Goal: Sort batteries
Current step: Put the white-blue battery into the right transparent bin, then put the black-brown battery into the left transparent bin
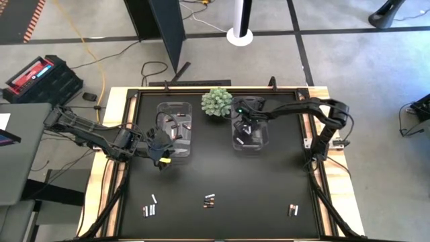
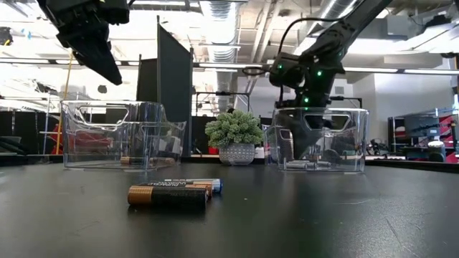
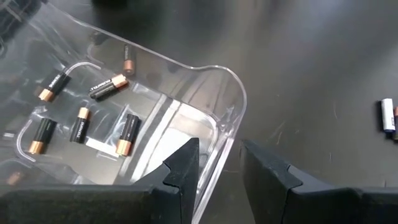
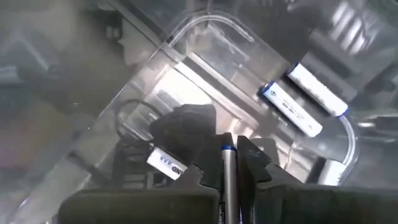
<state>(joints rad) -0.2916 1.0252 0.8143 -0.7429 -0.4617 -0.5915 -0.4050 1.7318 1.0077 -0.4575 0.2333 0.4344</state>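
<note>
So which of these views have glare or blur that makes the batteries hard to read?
Right wrist view: the clear bin is washed with glare and haze, though the white batteries stay legible. Low view: the near dark batteries are sharp, the bright room behind blown out. Left wrist view: clear, mild reflections on the left bin.

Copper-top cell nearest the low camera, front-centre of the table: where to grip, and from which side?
Mid-barrel, from straight above. The copper-top cell lies flat on its side on the table, with its top, near side and ends free. A second cell sits close behind it, so a finger may not fit there. Pinching it end to end, or nudging it clear first, looks safer.
</note>
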